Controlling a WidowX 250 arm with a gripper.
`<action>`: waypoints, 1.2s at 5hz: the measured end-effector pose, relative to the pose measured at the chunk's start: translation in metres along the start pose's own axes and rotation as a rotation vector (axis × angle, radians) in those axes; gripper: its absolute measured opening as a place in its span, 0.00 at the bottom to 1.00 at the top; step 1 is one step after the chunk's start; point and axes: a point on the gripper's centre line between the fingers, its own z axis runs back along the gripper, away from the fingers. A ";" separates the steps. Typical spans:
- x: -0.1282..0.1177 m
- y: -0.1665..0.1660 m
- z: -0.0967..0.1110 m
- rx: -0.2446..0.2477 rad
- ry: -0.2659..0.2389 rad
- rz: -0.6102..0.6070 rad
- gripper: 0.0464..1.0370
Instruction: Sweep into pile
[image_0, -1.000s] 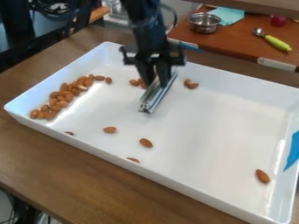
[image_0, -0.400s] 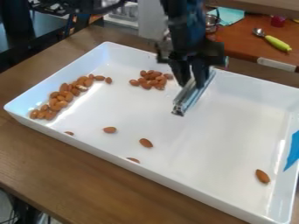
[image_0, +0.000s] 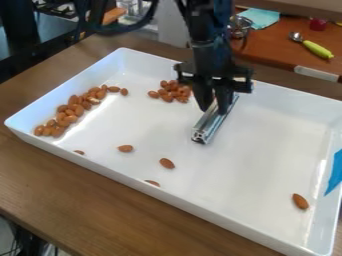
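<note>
The black gripper hangs over the upper middle of the white tray, shut on a silver metal bar that slants from upper right to lower left. Left of the bar, apart from it, lies a cluster of almonds. A longer band of almonds runs along the tray's left side. Single almonds lie near the front: one left of centre, one below the bar, one and another by the front wall. One more almond is at the lower right.
The tray's walls stand up around the work area, on a brown wooden table. Blue tape is on the right wall. Behind, a reddish surface holds a metal pot, a teal cloth and a green-handled spoon.
The gripper and bar have moved right from the back almonds, then slightly toward the tray's front. The back cluster, partly hidden earlier, now shows more fully. The front almonds have stayed put.
</note>
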 end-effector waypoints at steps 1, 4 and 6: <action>0.000 0.005 -0.006 0.010 0.004 0.009 0.28; 0.007 0.052 0.001 0.005 -0.016 0.105 0.28; 0.007 0.087 0.005 0.025 -0.035 0.166 0.28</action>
